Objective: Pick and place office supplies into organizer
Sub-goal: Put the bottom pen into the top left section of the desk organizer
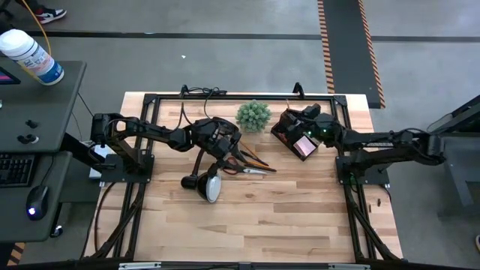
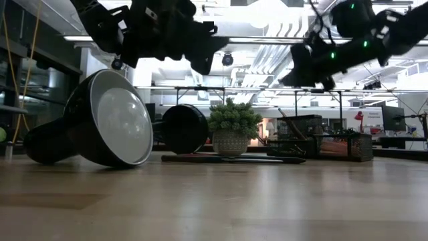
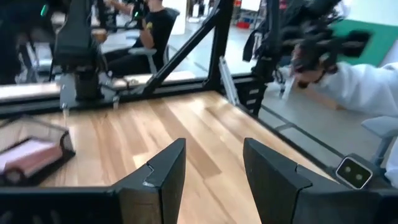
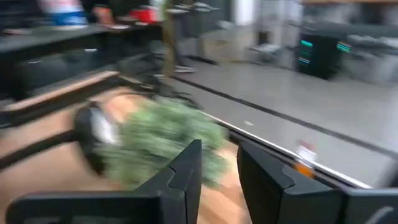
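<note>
The dark organizer (image 1: pixel 289 133) sits at the table's far right, with the pink sticky-note pad (image 1: pixel 304 145) lying in it. It also shows in the left wrist view, organizer (image 3: pixel 37 163) and pad (image 3: pixel 25 153). Red-handled scissors (image 1: pixel 252 170) and thin orange and dark pencils (image 1: pixel 250 155) lie flat mid-table. I see no binder clip. My left gripper (image 3: pixel 214 146) hovers open above the table just left of the pencils (image 1: pixel 227 145). My right gripper (image 4: pixel 219 149) is open in the air over the organizer's far side (image 1: pixel 294 118), facing the plant.
A round green plant (image 1: pixel 253 115) stands in its pot at the far middle. The black gooseneck lamp (image 1: pixel 205 184) lies toppled near the scissors, its head (image 2: pixel 110 120) large in the low view. Bare wood lies toward the near edge (image 1: pixel 262 225). People sit beyond the table (image 3: pixel 149 25).
</note>
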Controlling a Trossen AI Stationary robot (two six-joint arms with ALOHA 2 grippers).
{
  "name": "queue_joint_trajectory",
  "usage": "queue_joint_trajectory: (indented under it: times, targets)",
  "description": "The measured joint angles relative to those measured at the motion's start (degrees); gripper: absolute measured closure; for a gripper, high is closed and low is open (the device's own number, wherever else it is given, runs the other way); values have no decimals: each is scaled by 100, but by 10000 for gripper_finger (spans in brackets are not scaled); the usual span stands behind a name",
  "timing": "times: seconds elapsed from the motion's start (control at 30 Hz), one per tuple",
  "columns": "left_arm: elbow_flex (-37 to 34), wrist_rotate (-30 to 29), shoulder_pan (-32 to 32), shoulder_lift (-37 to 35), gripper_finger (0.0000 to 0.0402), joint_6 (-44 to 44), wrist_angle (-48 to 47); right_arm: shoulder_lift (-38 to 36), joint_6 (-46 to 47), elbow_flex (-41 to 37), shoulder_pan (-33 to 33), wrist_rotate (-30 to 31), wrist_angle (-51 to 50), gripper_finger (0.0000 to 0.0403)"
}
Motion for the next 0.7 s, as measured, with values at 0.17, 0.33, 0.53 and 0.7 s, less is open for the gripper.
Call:
queue_joint_trajectory:
  times: [0.17,0.33,0.53,0.7]
  targets:
    - [0,-116,-1,0,254,-1,-325,-86,-229,461,742,-419,-1149,315]
    - [-148,-109,-1,-167,254,-6,-471,-80,191,631,1509,-302,-1864,316]
    - [-879,-452,-1,-869,254,-33,-459,-80,735,631,2327,-176,-2416,317]
    - [-1476,-691,-1,-1549,255,-218,-151,-39,1392,629,2907,342,-2924,320]
